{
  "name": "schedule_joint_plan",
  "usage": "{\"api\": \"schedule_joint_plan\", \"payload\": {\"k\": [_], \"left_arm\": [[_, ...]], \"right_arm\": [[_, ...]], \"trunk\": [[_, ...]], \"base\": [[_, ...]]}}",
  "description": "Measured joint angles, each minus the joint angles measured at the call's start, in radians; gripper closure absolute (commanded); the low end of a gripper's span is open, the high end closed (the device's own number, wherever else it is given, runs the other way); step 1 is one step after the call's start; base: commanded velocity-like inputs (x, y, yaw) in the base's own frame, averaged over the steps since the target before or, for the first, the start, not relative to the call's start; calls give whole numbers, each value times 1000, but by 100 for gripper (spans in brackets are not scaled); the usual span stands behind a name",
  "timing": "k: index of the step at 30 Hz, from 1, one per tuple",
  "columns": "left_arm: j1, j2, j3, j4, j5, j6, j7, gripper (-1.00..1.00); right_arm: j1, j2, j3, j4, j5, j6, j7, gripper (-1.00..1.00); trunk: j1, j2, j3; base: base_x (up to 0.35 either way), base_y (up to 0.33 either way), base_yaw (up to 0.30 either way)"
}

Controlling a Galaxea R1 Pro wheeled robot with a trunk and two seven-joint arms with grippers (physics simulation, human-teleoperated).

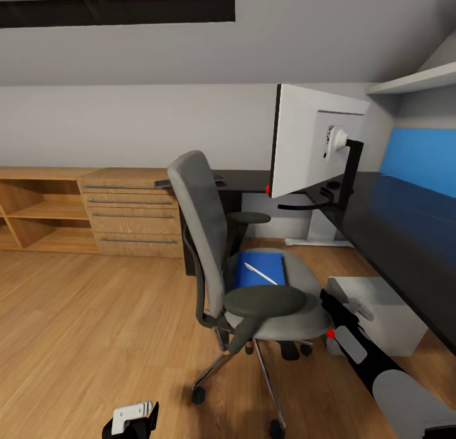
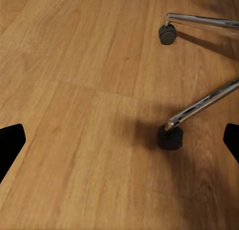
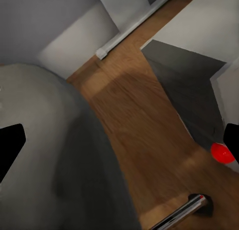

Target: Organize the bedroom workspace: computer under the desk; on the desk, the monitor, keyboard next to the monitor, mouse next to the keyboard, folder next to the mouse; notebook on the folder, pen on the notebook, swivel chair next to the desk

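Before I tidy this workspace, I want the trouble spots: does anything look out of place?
Yes. The blue folder lies on the swivel chair seat with a pen on it, and the monitor shows its white back.

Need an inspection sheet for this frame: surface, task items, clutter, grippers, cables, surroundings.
Surface: desk black top, mostly bare near the robot; blue panel behind.
Job's things: monitor on the desk, white back facing the camera. Chair beside the desk. Folder on the seat, pen lying on it. Keyboard, dark, partly hidden behind the chair back. Grey-white box, likely the computer, on the floor under the desk.
Clutter: nothing seen.
Grippers: left gripper low over the floor; right gripper near the seat edge. Both open, empty.
Cables: nothing seen.
Surroundings: wooden cabinet, wood floor.
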Motion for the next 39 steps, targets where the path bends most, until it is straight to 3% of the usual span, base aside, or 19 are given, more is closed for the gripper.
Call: {"api": "schedule_joint_plan", "payload": {"k": [9,27,39], "left_arm": [[0,0,0,0,0,0,0,-100],[0,0,0,0,0,0,-1,-100],[0,1,1,0,0,0,-1,-100]], "right_arm": [[0,1,-2,-14,3,76,42,-100],[0,57,0,-21,6,69,43,-100],[0,62,-3,-20,8,67,45,-100]], "trunk": [[0,0,0],[0,0,0],[0,0,0]], "base": [[0,0,0],[0,0,8],[0,0,124]]}}
